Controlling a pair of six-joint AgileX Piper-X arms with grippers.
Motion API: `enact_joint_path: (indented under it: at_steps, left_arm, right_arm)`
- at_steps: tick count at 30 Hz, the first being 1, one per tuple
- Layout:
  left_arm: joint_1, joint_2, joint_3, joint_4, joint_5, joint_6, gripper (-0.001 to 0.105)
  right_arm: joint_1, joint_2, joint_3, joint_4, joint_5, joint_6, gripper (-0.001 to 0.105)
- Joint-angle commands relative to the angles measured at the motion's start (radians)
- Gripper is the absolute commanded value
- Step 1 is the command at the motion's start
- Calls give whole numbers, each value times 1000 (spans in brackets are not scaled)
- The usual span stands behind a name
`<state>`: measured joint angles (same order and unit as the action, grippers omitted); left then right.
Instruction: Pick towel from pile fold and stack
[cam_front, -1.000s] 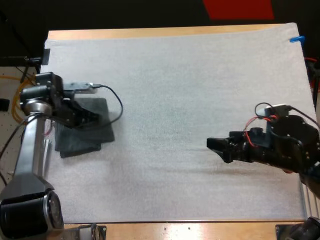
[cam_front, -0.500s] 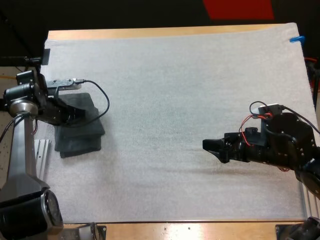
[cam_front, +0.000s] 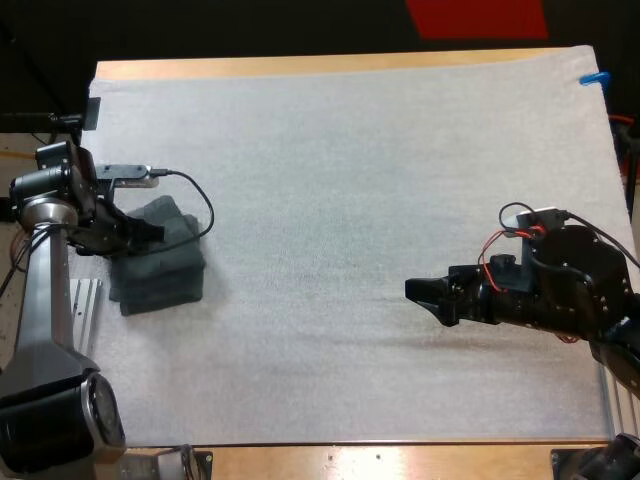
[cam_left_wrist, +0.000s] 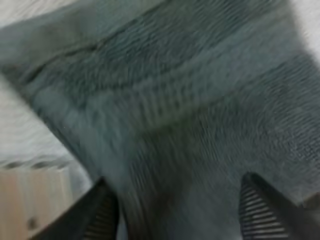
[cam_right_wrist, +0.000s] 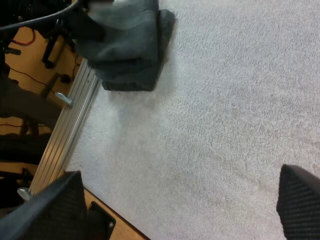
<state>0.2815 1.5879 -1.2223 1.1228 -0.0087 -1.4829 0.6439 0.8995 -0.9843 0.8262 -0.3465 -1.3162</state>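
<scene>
A wooden table (cam_front: 400, 462) holds a wide white fuzzy mat (cam_front: 350, 150), and most of the mat is bare, with lots of room to move in the middle and along the near side. Near the right edge, the right gripper (cam_front: 418, 291) hangs high over the mat and points toward the left. Its two black fingers (cam_right_wrist: 50, 210) stand far apart with only mat between them. Farther back, right at the mat's left edge, sits a small stack of dark grey-green cloth towels (cam_front: 160, 288). A thin metal rail (cam_front: 85, 298) runs just beside it. The left gripper (cam_front: 148, 232) is just above the stack. Its fingers (cam_left_wrist: 102, 212) are open above the bunched-up top towel (cam_front: 178, 222). Past the stack, the mat lies flat all the way to the far edge.
</scene>
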Motion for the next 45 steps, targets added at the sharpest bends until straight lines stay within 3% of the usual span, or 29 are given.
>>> enact_joint_path:
  at_steps: [1,4,7,9,14,23,27,33,41,45]
  left_arm:
    - [1,-5,-6,-2,-66,5,53]
    - [1,-8,-6,-5,-174,1,53]
    - [1,-23,-8,-16,-182,-4,53]
    - [1,-31,-8,-19,-157,-16,53]
    - [1,-19,5,-24,9,-57,53]
    - [1,51,92,-23,15,-62,53]
    - [1,30,75,-22,21,-73,53]
    - [-9,-100,-16,-27,29,-73,53]
    - [-163,-320,-58,-90,115,-64,53]
    - [-245,-388,-58,-87,172,-65,53]
  right_arm:
    - [1,-3,-1,-7,-10,-3,75]
    - [1,-3,-1,-7,-10,-7,75]
    - [1,-3,-1,-7,-10,-9,75]
    - [1,-3,-1,-7,-10,-12,75]
    - [1,-3,-1,-7,-10,-11,75]
    - [1,-3,-1,-7,-10,-12,75]
    - [1,-3,-1,-16,-10,-12,75]
    - [1,-3,-1,-60,-10,-12,75]
    - [-8,10,-1,-111,32,-63,75]
    - [-86,48,-1,-111,30,-81,75]
